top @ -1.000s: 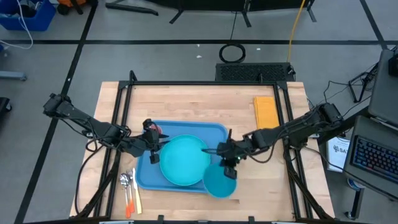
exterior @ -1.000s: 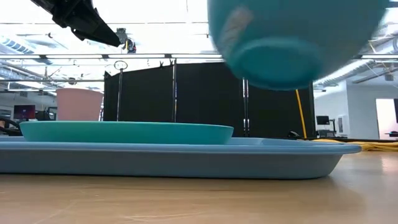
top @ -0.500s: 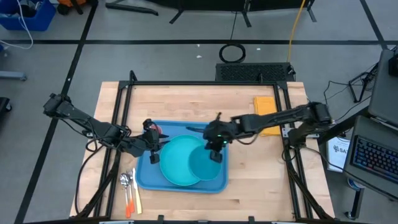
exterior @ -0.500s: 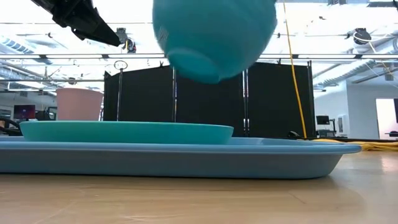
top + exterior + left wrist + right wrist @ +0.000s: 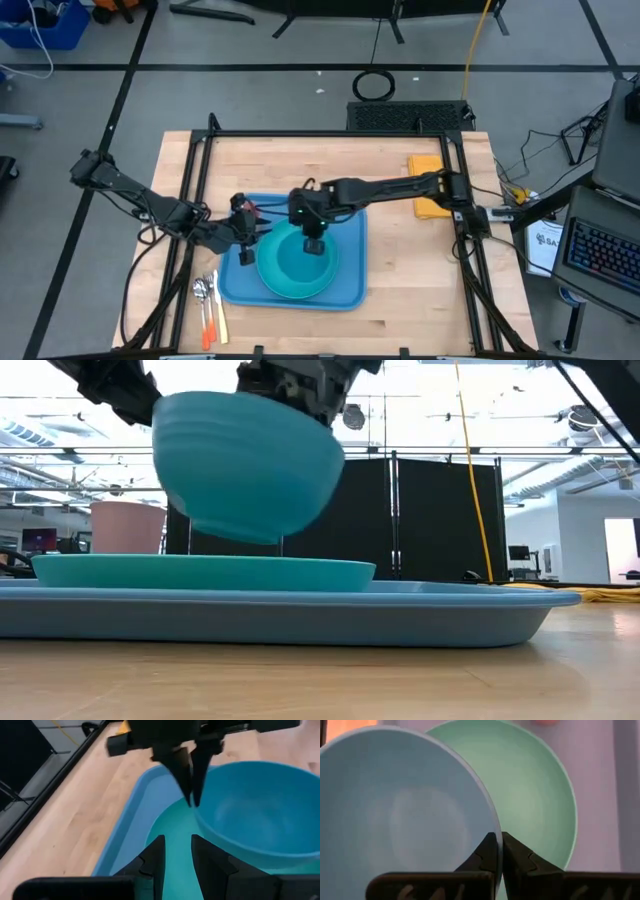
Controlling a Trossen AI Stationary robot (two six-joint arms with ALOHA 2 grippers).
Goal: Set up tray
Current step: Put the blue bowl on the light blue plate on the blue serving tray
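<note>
Bowl (image 5: pixel 248 465) duty right now: my right pincer (image 5: pixel 310 219) is clenched on its rim, hanging it over the plate (image 5: pixel 272 275) on the tray (image 5: pixel 350 290), mid-table. Next I'd lower it level onto the plate, then let go. Left pincer (image 5: pixel 247 249) waits half-parted by the plate's edge.

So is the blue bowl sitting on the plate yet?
Apart. The low view shows the bowl hanging in the air, with a clear gap between its bottom and the plate. The right claw is pinching the bowl's rim.
</note>
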